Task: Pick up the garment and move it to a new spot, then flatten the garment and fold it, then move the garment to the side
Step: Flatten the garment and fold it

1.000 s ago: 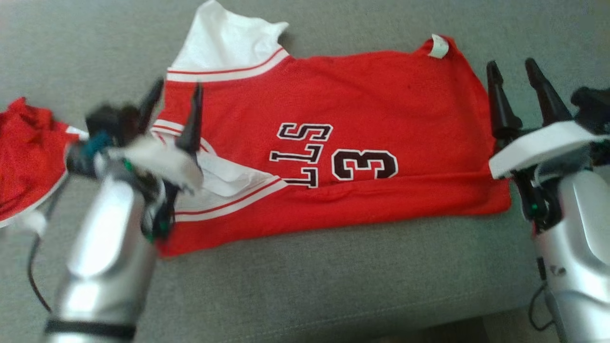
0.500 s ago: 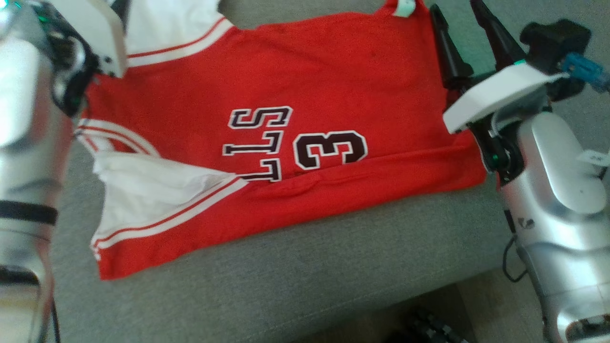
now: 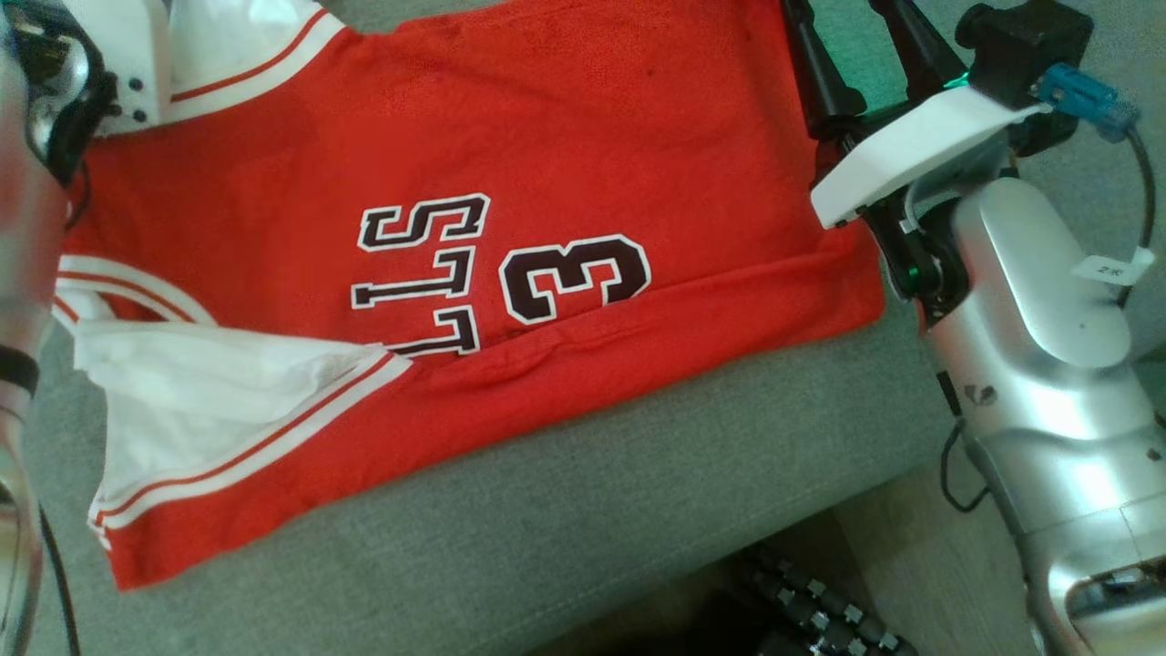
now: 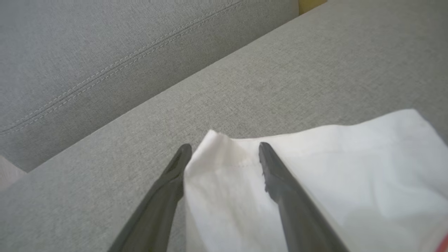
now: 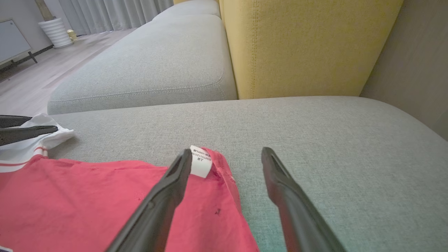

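The garment [image 3: 583,137], a red jersey with white sleeves and dark lettering, lies on the grey sofa seat [image 3: 565,528] with its near side folded over. In the left wrist view my left gripper [image 4: 224,147] is open, its fingers straddling the corner of the far white sleeve [image 4: 332,168]. Open too is my right gripper [image 5: 227,153], over the garment's far hem corner [image 5: 87,203]; its left finger is beside the white label [image 5: 200,161] and its right finger is over bare sofa. In the head view, the right arm [image 3: 1029,301] stands at the garment's right edge and the left arm [image 3: 27,228] at its left.
A yellow cushion [image 5: 308,45] stands behind the seat, with another grey sofa section [image 5: 147,59] beyond. The grey section lies past the sleeve. The seat's front edge drops to the floor, where a dark ribbed object [image 3: 811,610] lies.
The head camera has shifted, sliding the garment up and left in the picture. My left gripper went from the collar to the far sleeve. My right gripper reached toward the hem corner. Both stayed open.
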Controlling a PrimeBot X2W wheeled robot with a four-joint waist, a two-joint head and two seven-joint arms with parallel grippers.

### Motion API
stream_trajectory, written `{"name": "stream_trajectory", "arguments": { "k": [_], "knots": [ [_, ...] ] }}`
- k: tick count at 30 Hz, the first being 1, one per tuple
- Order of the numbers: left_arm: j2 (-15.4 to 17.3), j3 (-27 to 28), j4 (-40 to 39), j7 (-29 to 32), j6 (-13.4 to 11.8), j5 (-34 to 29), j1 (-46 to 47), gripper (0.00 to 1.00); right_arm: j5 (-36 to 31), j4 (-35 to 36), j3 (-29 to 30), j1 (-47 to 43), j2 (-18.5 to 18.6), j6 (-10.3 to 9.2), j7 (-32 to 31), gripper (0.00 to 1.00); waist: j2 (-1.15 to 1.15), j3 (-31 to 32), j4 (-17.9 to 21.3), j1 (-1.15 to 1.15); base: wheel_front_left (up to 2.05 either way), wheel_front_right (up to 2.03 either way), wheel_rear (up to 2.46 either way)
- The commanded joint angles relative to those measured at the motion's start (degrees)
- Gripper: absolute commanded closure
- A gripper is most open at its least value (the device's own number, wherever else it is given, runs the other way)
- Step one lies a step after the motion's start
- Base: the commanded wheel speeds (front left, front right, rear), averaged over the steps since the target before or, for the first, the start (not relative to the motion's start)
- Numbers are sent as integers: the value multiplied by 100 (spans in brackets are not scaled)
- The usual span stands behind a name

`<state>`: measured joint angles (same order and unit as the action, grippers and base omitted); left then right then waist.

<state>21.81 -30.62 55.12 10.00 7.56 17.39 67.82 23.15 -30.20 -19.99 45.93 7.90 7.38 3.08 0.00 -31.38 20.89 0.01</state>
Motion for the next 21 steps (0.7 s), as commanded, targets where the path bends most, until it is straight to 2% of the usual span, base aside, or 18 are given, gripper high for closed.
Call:
{"name": "stream_trajectory", "arguments": {
  "k": [1,3,4,5,6,12,21],
  "knots": [
    [269,94,-70,-42,-9,37,315,0,49,133,-54,97,-24,11,55,0,0,-12,11,-1,0,0,0],
    [232,33,40,-55,-9,91,367,0,63,78,-55,130,-1,11,77,0,0,-19,6,-1,0,0,0],
    [213,-1,84,-69,-8,119,391,53,67,51,-54,144,12,11,84,0,0,-20,-1,-1,0,0,0],
    [195,-37,118,-92,-8,148,413,73,70,22,-54,158,26,11,90,0,0,-17,-12,-1,0,0,0],
    [178,-73,143,-120,-8,184,431,100,70,-8,-52,169,41,11,95,0,0,-8,-31,-1,0,0,0],
    [105,-226,168,-372,-8,417,483,100,86,-168,-38,212,116,11,73,0,0,74,-187,-1,0,0,0],
    [-154,-561,-182,-863,-8,921,499,100,364,-466,-44,306,418,11,-298,0,0,229,-714,-1,0,0,0]
  ]
}}
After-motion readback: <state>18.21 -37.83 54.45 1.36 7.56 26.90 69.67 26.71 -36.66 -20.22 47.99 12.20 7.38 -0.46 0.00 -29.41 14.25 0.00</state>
